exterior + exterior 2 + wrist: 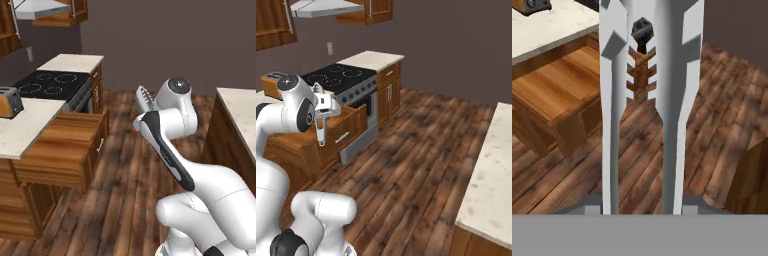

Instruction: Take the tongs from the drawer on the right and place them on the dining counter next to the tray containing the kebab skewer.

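Hand view, nearest first: the tongs (643, 100) run straight out from the wrist, two pale arms side by side with scalloped inner edges either side of a dark gap at the far end. The gripper (320, 109) is clamped on them near its own end; the fingers themselves are hidden behind the metal, so the hold is judged from the tongs hanging free of any support.

Right base view: tongs are held tip-up in the hand, above the wood floor (416, 150) and just in front of the drawer (338, 131), which stands pulled out with its front facing the aisle.

Left base view: the drawer interior (62, 145) shows bare wood. Beyond it, a toaster (10, 101) on the wall counter, then the black cooktop (47, 82).

The dining counter (491, 175) lies across the aisle, well apart from the hand. Tray and skewer not visible here.

Judgement: extraction done, transfer pending. To do it well, keep the tongs lifted above the counter's thick edge while turning, avoid fast swings that could let the long metal slip or pivot in the fingers, and locate the tray before lowering.
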